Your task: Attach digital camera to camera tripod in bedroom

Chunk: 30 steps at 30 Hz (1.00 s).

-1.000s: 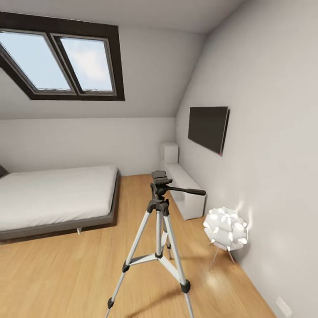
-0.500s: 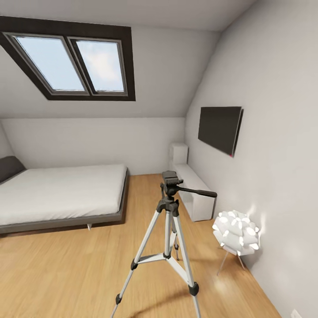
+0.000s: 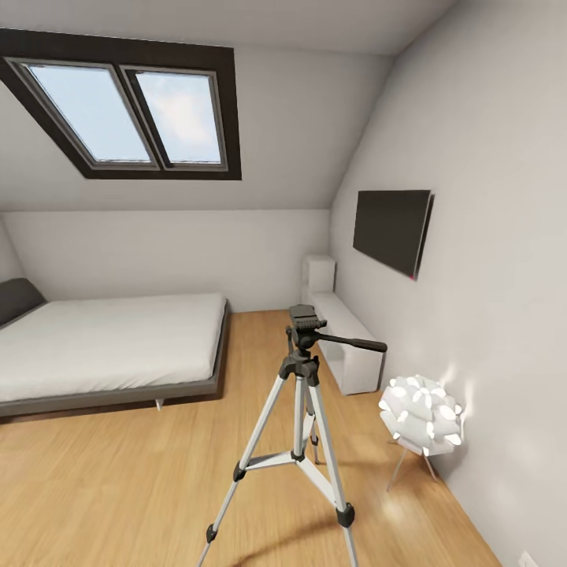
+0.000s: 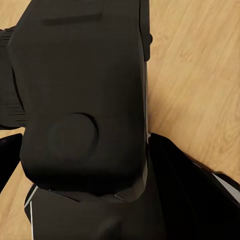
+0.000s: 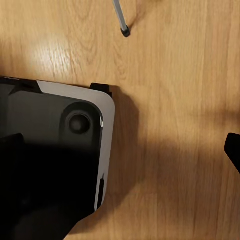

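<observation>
Presently at rest: the head view matches the one half a second ago, after a sideways shift of the whole scene just before that. Judged: the robot has finished lining up on its target.

- Tripod (image 3: 302,409): upright on the wood floor (image 3: 118,488), centre of the head view, near the robot. Black head with its handle pointing toward the wall lamp (image 3: 421,416). Mount is bare.
- Camera (image 4: 85,60): black box with a round boss, hard up against the left wrist view, above the floor and the robot's base (image 4: 190,200).
- Left gripper (image 4: 80,100): one smooth black fingertip shows on either side of the camera; judged closed around it.
- Right gripper (image 5: 120,150): spread wide, holding nothing, hanging over the floor; one tripod foot (image 5: 125,32) lies ahead of it.
- Bed (image 3: 102,346), skylight (image 3: 130,110): background, well apart from the tripod.

Status: approach appears complete; attachment not yet begun. Next call, by judgement: lift the left arm to bring the camera over the tripod head.
</observation>
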### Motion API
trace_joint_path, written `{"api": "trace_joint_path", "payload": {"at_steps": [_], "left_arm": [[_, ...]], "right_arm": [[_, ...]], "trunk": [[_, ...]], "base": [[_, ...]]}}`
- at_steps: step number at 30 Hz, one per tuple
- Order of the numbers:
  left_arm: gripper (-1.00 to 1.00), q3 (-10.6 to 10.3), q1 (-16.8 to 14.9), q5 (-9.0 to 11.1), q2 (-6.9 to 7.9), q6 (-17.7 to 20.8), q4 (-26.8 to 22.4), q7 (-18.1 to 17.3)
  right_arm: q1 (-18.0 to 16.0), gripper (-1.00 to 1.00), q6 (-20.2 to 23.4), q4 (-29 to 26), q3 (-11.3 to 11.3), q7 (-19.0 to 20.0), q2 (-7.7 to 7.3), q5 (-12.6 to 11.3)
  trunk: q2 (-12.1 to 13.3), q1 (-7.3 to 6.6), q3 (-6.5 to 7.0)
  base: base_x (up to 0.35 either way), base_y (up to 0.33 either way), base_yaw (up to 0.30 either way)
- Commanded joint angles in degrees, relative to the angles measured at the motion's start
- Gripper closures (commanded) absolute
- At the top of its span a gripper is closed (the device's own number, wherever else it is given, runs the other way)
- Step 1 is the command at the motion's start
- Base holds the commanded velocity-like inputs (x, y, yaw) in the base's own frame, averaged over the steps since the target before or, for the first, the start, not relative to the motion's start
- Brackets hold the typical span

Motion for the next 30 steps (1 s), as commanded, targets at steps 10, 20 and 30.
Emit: {"api": "trace_joint_path", "payload": {"at_steps": [10, 20, 30], "left_arm": [[1.0, -0.58, -0.01, 0.22, -0.01, -0.11, -0.01, 0.02], [1.0, -0.51, -0.01, 0.22, -0.01, -0.04, -0.01, 0.06], [1.0, -0.55, -0.01, 0.22, -0.01, -0.11, -0.01, 0.07]], "right_arm": [[-0.06, -1.0, -0.44, 0.18, 0.4, 0.13, -0.06, -0.08], [-0.06, -1.0, -0.42, 0.18, 0.41, 0.13, -0.03, -0.08], [-0.06, -1.0, -0.48, 0.18, 0.4, 0.12, -0.01, -0.1]], "trunk": [[-0.04, 0.02, -0.02], [-0.04, 0.02, -0.02], [-0.04, 0.02, -0.02]], "base": [[-0.002, 0.009, 0.0], [-0.067, 0.249, 0.0], [-0.019, 0.133, -0.031]]}}
